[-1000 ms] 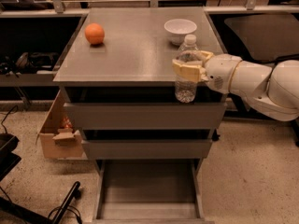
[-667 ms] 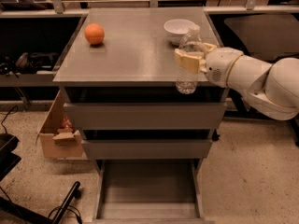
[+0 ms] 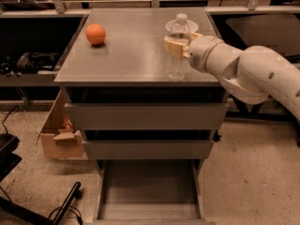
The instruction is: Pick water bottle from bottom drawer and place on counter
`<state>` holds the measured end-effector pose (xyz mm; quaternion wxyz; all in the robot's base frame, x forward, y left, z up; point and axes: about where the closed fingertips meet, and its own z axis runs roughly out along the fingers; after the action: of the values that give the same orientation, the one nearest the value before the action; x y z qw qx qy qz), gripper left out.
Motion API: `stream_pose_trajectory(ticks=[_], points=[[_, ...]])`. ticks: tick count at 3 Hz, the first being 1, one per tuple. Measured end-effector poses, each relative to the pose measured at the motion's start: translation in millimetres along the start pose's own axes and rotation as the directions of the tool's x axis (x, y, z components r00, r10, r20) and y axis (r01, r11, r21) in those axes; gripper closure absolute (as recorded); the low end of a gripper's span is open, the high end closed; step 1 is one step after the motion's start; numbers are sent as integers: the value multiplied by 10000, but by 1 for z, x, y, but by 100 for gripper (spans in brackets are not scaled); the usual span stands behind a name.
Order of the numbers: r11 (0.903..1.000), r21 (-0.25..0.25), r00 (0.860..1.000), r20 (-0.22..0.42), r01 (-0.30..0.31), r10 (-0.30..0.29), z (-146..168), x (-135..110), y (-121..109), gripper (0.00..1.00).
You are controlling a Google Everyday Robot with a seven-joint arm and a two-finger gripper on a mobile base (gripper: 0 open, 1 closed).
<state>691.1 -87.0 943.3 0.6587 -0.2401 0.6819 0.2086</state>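
Gripper [image 3: 177,46] clamped around 1 upright water bottle [image 3: 177,67] near counter [image 3: 136,50] front-right corner; orange [image 3: 95,33] back-left, white bowl [image 3: 172,27] behind bottle; bottom drawer [image 3: 149,187] open.

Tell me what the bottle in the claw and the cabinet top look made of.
The water bottle: likely thin clear plastic; the counter shows through its body, and the cap is white. The counter: matte grey, probably laminate or painted metal, with only a soft sheen. The claw grips the bottle near the counter's front edge.

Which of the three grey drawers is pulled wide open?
The bottom drawer, alone showing its tray; the gripper grips the water bottle at the counter right side.
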Motion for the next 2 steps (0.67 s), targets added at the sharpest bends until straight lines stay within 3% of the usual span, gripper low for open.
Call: stream_pose_trajectory(ticks=[1, 2], points=[[9998, -171, 9999, 29, 139, -139, 52, -4, 8, 100], [9989, -371, 9996, 94, 271, -268, 70, -4, 14, 100]])
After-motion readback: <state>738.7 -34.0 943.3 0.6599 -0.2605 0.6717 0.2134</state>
